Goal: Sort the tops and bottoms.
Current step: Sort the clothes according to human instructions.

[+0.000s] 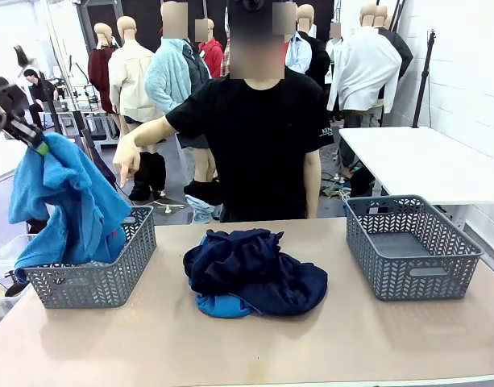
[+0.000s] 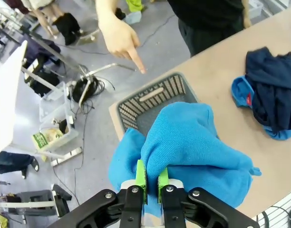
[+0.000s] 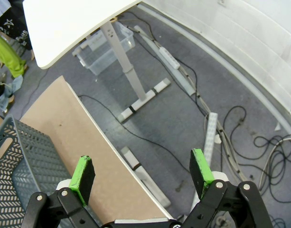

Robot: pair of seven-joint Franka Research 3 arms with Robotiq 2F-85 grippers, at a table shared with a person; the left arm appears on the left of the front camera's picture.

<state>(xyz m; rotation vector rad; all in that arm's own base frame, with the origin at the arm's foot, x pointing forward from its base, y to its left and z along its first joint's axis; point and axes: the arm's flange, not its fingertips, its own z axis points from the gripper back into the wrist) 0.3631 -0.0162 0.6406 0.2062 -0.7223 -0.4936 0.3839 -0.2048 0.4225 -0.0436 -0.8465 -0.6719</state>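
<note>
the left wrist view is showing the left pincer (image 2: 151, 178) clamping a sky-blue top (image 2: 192, 137) over the left basket (image 2: 150, 95), the person's hand (image 2: 117, 35) pointing down toward it. the right wrist view is showing the right pincer (image 3: 143, 173) gaping apart over the floor (image 3: 192, 95) beside the surface (image 3: 79, 137) edge. from the front, the top's lower end is dipping into that basket, navy bottoms (image 1: 255, 266) are lying heaped mid-surface over another blue top (image 1: 221, 305), and the right basket (image 1: 412, 250) is showing its bare base.
</note>
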